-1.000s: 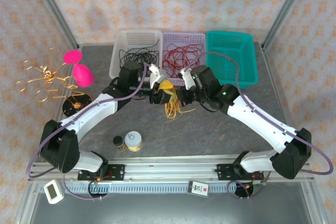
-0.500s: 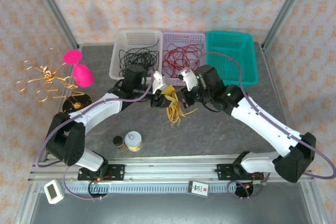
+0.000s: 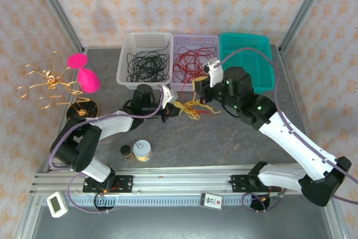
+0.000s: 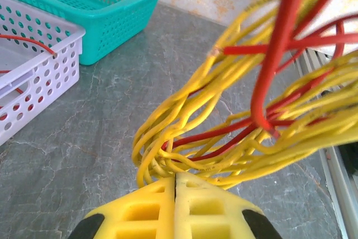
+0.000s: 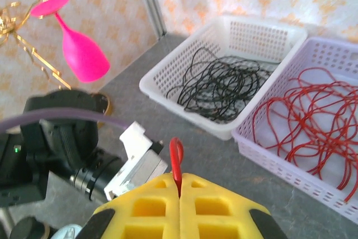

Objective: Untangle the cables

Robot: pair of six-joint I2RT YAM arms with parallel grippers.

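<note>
Item: cables (image 4: 168, 124), yellow bundle. Our left hand (image 4: 175, 180) is shut at its edge; the right hand (image 5: 179, 186) nips one red strand (image 5: 175, 155), presumably to draw it free.

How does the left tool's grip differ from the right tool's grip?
The left tool is shut beside a bunch of thin yellow wires; the right tool pinches one thin red wire. The yellow wires spread into a tangle; the right tool's wire makes one small loop. Both tools are shut.
</note>
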